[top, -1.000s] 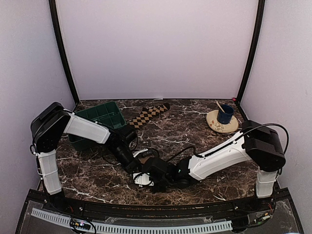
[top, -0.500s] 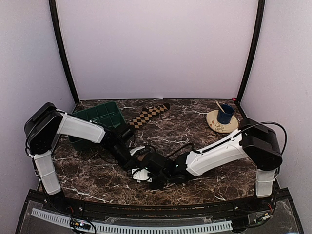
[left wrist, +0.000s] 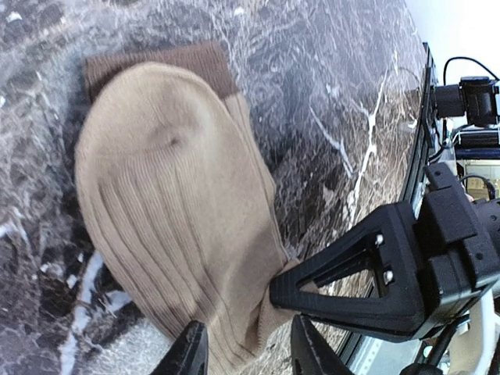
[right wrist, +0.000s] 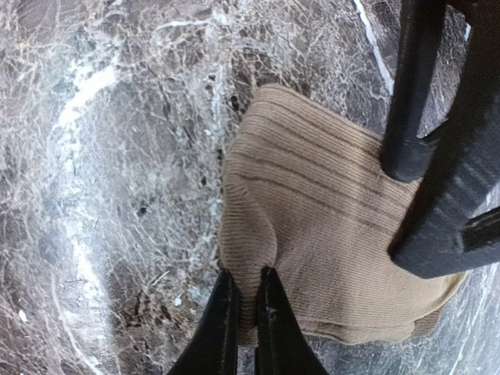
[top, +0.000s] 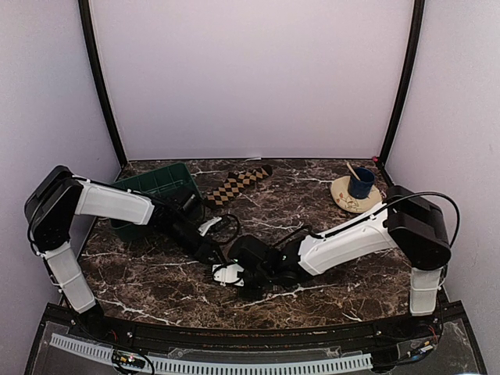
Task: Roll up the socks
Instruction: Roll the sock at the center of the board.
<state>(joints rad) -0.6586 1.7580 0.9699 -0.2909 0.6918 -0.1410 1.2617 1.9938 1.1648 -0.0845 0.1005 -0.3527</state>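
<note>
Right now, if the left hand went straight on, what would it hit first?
The tan sock: its edge lies between the parted fingers of the left hand, so contact looks near-immediate, though the height above it is unclear.

top: high, near side, whole table | wrists: close, looking down — both share tan sock

Right end effector pinches the tan sock's edge (left end effector over it).
</note>
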